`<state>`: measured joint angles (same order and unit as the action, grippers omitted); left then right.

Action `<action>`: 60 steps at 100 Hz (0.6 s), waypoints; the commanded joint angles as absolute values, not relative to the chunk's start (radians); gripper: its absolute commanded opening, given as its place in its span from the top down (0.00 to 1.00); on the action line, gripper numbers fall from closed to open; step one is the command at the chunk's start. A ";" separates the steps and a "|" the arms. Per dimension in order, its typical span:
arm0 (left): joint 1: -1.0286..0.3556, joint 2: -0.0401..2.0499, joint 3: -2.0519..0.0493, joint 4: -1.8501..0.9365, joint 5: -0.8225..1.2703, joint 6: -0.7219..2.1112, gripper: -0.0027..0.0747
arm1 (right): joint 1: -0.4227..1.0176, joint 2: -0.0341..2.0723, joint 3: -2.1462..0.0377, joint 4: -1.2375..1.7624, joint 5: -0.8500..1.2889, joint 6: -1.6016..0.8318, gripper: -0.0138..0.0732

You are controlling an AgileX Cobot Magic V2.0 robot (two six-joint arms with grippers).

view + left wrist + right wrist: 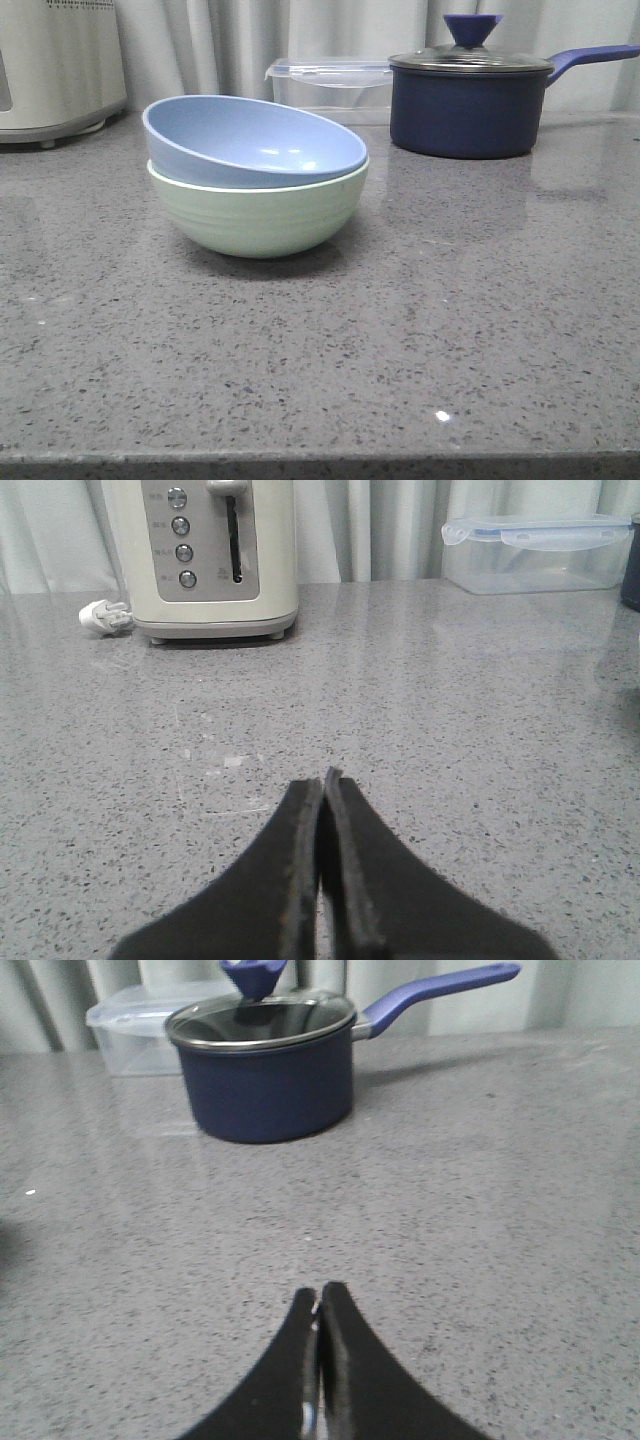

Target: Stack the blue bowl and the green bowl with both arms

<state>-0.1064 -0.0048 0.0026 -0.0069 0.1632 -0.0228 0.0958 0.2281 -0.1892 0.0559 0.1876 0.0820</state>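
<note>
Now | blue bowl (250,140) nested tilted in green bowl (260,220) | left end effector (325,780) closed, empty | right end effector (320,1295) closed, empty

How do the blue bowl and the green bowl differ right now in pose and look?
The matte pale periwinkle-blue bowl sits tilted, its rim higher on the left, while the matte pale mint-green bowl stands level on the grey speckled countertop. The blue bowl rests nested inside the green bowl, not on the counter. The blue bowl's walls look smooth; the green bowl shows smooth walls too and a lighter rim. Both are round and similar in size.
</note>
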 commanded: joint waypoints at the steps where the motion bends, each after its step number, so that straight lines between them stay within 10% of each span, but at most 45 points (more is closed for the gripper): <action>1: -0.106 -0.039 0.044 -0.014 0.086 -0.035 0.99 | 0.071 0.203 -0.161 0.042 0.041 0.084 0.93; 60: -0.106 -0.039 0.044 -0.014 0.086 -0.035 0.99 | 0.057 -0.029 0.027 0.042 -0.005 0.084 0.93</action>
<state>-0.1064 -0.0048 0.0026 -0.0069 0.1649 -0.0228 0.0661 -0.0095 0.0276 0.0538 0.0609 0.0820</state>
